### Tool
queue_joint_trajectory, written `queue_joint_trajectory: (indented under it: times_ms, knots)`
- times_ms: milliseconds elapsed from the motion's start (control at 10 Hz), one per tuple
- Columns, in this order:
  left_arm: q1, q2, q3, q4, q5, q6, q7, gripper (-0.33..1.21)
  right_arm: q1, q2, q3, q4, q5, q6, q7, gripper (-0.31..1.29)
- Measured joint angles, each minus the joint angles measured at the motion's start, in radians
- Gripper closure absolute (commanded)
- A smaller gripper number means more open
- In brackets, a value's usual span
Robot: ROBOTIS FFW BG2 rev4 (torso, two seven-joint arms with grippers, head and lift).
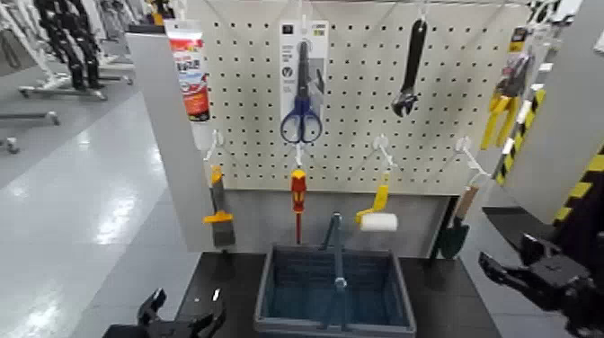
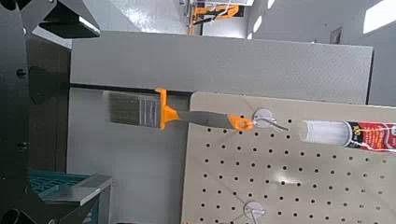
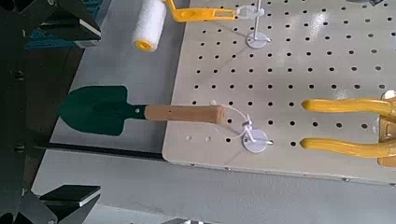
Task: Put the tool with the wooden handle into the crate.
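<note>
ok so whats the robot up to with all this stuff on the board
The robot has nothing in hand. Its right pincer, open, stands off to the side of the trowel with the wooden handle, which hangs by a loop from a hook on the pegboard. That trowel is meant for the crate below the board, and it isn't in there yet. The left pincer, also open, waits empty at the crate's other side.

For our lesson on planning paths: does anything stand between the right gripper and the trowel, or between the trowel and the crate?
Nothing visible blocks the right gripper from the trowel, or the trowel from the open crate.
</note>
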Motion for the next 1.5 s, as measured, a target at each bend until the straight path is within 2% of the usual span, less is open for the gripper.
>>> queue_joint_trajectory:
  times_ms: [300,600,1300,1500]
  knots:
    - [-0.002,-0.002,-0.001,0.000,0.000,0.001,-0.001,0.11,-0.091,-0.067,0.031,0.103,-0.019,0.003,0.043,0.14]
    - [-0.004,-0.003,-0.002,0.000,0.000,0.003,-0.002,0.11,-0.177,-0.124,0.094,0.190,-0.037,0.019,0.090,0.14]
    - [-0.017,-0.012,0.000,0.014,-0.002,0.005,-0.020,0.11,-0.358,-0.198,0.240,0.411,-0.075,-0.014,0.168,0.14]
    - [-0.021,-0.015,0.001,0.019,-0.003,0.005,-0.024,0.11,-0.397,-0.208,0.273,0.451,-0.084,-0.028,0.179,0.21]
